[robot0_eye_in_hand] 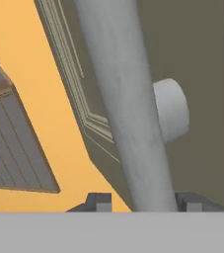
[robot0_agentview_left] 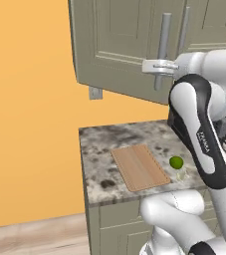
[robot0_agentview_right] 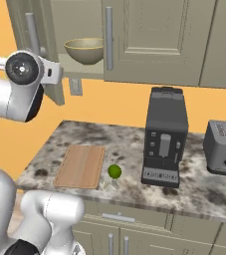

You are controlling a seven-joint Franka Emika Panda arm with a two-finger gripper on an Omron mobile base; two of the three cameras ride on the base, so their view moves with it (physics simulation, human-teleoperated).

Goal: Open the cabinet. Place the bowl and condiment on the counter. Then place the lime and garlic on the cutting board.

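A simulated kitchen with an orange wall. The grey-olive wall cabinet (robot0_agentview_left: 129, 45) hangs above the mottled grey-and-white stone counter (robot0_agentview_right: 129, 144). In the right base view its left door stands swung partly outward, and the wide beige-olive bowl (robot0_agentview_right: 86, 50) sits on the shelf inside, behind the door's edge.

The white robot arm reaches up to that door. The gripper (robot0_eye_in_hand: 143, 201) sits at the door's long grey bar handle (robot0_eye_in_hand: 126, 108). In the hand view the handle runs straight between the two dark fingertips (robot0_eye_in_hand: 99, 201), one on each side, but the gripper is still open around the bar. In the left base view the hand meets the handle in its lower part.

On the counter, well below the gripper, a light-brown wooden cutting board (robot0_agentview_left: 140, 167) lies flat near the counter's left end. Just right of the board sits the small bright green lime (robot0_agentview_left: 176, 162), off the board. The pale, slightly translucent garlic (robot0_agentview_left: 181, 174) rests right beside the lime, toward the counter's front edge.

Further right along the counter stand a dark coffee machine (robot0_agentview_right: 165, 137) and a grey toaster (robot0_agentview_right: 224, 147).
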